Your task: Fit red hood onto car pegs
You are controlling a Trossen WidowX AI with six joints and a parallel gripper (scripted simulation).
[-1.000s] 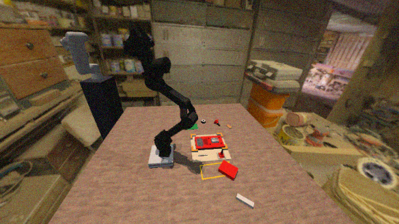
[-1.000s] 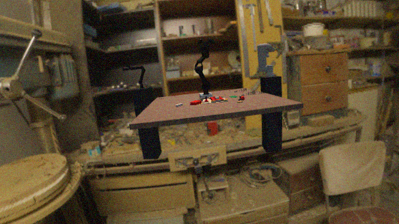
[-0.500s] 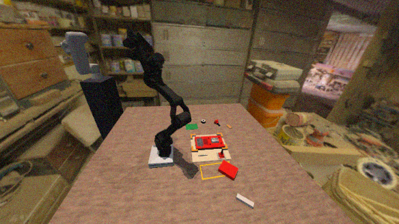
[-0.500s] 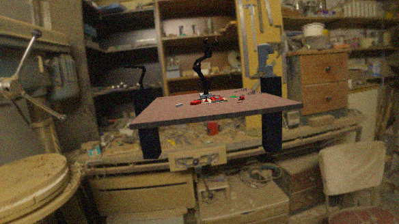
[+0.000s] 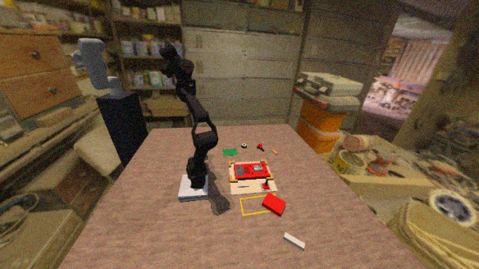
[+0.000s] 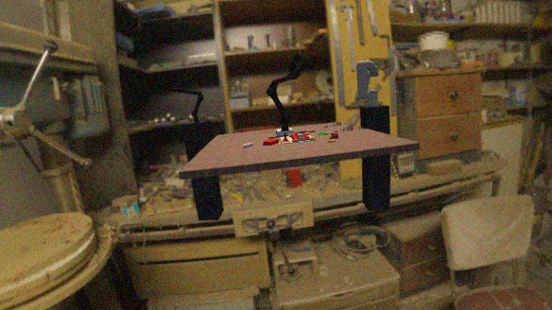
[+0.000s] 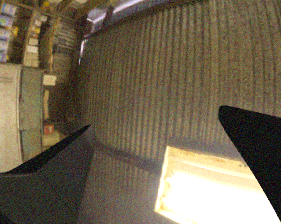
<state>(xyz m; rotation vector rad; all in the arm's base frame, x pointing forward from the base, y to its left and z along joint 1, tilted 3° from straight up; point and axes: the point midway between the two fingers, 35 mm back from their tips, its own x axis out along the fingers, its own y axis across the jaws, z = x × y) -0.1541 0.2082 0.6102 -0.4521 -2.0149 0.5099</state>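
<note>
The hood (image 5: pixel 274 203) (image 6: pixel 270 142), a red block shape, lies on the table across the right end of a yellow outline (image 5: pixel 241 207). The red chassis (image 5: pixel 246 175) (image 6: pixel 301 137) sits in the cream jig (image 5: pixel 235 190) between orange corner pieces. A light grey block (image 5: pixel 258 168) shows on its deck, probably the engine. The pegs and the hood's corner holes are too small to make out. My gripper (image 7: pixel 157 121) is open and empty, with its fingers spread wide toward the ceiling. The arm is raised, high above the table and far from hood and chassis.
A small red piece with a black post (image 5: pixel 266 185) stands on the jig's front right. A white bar (image 5: pixel 294 241) (image 6: pixel 248 145) lies in front of the hood. Behind the jig lie a green plate (image 5: pixel 230 152), a wheel (image 5: pixel 244 145), a red-and-black piece (image 5: pixel 260 147) and an orange piece (image 5: pixel 274 152).
</note>
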